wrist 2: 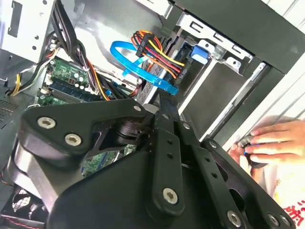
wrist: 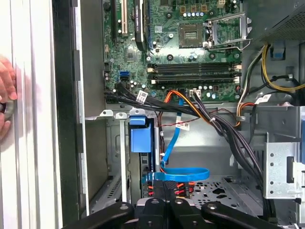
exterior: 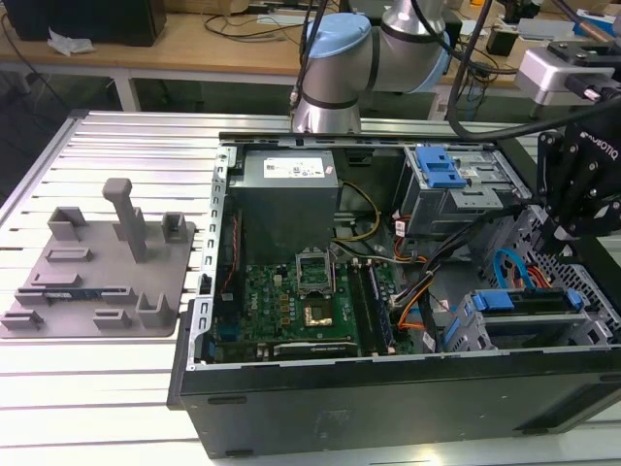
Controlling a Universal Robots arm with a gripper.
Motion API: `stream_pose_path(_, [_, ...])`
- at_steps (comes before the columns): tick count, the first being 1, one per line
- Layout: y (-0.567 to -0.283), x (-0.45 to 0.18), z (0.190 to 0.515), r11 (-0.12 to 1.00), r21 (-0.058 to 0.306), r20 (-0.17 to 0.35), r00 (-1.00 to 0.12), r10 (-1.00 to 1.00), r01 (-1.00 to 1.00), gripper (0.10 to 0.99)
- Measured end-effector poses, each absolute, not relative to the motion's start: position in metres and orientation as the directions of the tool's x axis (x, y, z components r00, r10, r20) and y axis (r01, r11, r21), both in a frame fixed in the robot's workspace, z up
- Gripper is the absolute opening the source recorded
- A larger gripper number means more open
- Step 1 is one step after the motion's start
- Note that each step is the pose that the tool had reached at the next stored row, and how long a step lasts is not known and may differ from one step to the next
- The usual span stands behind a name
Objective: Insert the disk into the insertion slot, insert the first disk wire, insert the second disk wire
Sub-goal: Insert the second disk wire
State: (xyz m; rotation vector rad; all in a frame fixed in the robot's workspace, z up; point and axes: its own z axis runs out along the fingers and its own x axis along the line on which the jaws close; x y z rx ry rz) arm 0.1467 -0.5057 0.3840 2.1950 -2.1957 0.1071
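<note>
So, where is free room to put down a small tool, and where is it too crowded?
Free: the ribbed aluminium table in front of the grey plastic fixture tray, and behind it up to the open black computer case. Crowded: around the black gripper, the looped blue flat cable and bundled wires.

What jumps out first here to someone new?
The open PC case with its green motherboard bare, mid-table in the exterior view. Next, the looped blue cable just ahead of the tool in the first wrist view, beside the disk seated in the slot. A hand rests outside the case.
</note>
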Motion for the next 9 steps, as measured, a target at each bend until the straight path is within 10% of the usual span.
stream_pose_path(9, [-0.5047,0.1467,0.3841,-0.001,-0.024,0.074,-0.001,-0.997,-1.0,0.106])
